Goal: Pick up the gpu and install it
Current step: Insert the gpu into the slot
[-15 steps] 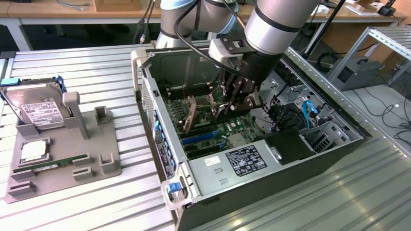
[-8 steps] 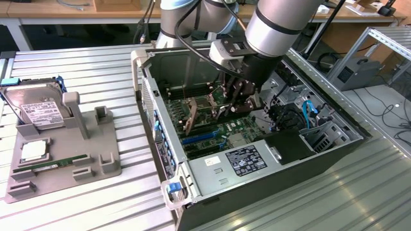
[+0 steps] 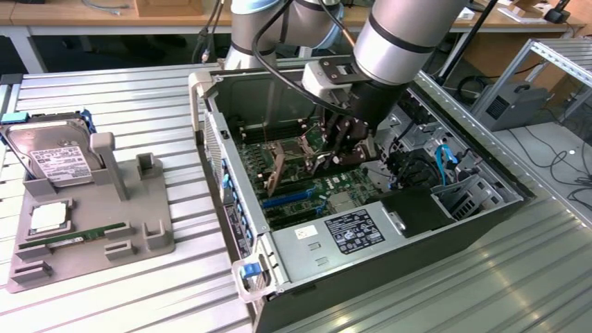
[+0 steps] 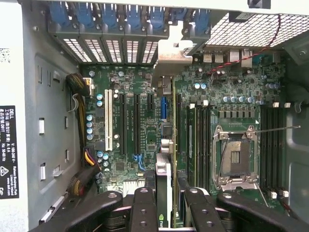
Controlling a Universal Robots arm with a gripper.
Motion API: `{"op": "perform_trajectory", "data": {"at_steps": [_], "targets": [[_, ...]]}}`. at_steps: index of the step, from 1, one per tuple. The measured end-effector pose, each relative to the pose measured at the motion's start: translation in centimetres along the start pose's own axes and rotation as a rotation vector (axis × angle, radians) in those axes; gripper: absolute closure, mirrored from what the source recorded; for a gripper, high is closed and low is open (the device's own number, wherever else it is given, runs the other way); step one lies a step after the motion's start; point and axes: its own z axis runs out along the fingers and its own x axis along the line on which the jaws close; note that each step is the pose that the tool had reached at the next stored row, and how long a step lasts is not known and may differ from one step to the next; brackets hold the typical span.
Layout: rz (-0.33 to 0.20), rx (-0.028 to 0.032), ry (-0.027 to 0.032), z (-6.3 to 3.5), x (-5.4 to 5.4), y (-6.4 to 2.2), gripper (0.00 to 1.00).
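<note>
The gripper (image 3: 340, 149) is lowered inside the open computer case (image 3: 277, 274), which lies on its side on the bench (image 3: 129, 305), and it is closed on the gpu (image 4: 164, 193), held edge-on between its fingers (image 4: 145, 212). In the wrist view the card stands upright between the two finger pairs, its green board edge running away from the camera toward the silver end bracket (image 4: 169, 50) at the rear slot openings. That orientation suits a straight downward seating, with the bracket aligned to the slot covers (image 4: 116, 48). The card sits directly below the gripper, above the motherboard (image 4: 140, 125) and just beside the RAM slots (image 4: 200, 135); whether its connector edge has already entered an expansion slot cannot be confirmed from these views. On the exterior view's left, a grey fixture tray (image 3: 111, 229) carries the hard drive (image 3: 55, 156), well apart from the case.
</note>
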Motion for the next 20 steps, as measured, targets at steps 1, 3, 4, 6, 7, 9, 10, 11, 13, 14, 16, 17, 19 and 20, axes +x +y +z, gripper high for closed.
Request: {"op": "perform_trajectory", "data": {"at_steps": [1,3,4,6,7,9,10,11,13,14,16,17,19,20], "targets": [[0.0,0.0,-0.0001,0.02,0.02,0.0,0.73],[0.0,0.0,0.0,0.05,0.08,0.0,0.73],[0.0,0.0,0.0001,0.07,0.12,0.0,0.73],[0.0,0.0,0.0,0.11,0.18,-0.01,0.73],[0.0,0.0,0.0,0.12,0.22,-0.01,0.73],[0.0,0.0,-0.0001,0.18,0.34,-0.01,0.73],[0.0,0.0,0.0,0.2,0.39,-0.01,0.73],[0.0,0.0,0.0,0.22,0.42,-0.01,0.73],[0.0,0.0,0.0,0.26,0.5,-0.02,0.73],[0.0,0.0,0.0,0.28,0.55,-0.02,0.73],[0.0,0.0,0.0,0.33,0.65,-0.02,0.73],[0.0,0.0,0.0,0.36,0.71,-0.02,0.73],[0.0,0.0,-0.0001,0.41,0.81,-0.02,0.73],[0.0,0.0,0.0,0.43,0.86,-0.02,0.73]]}}
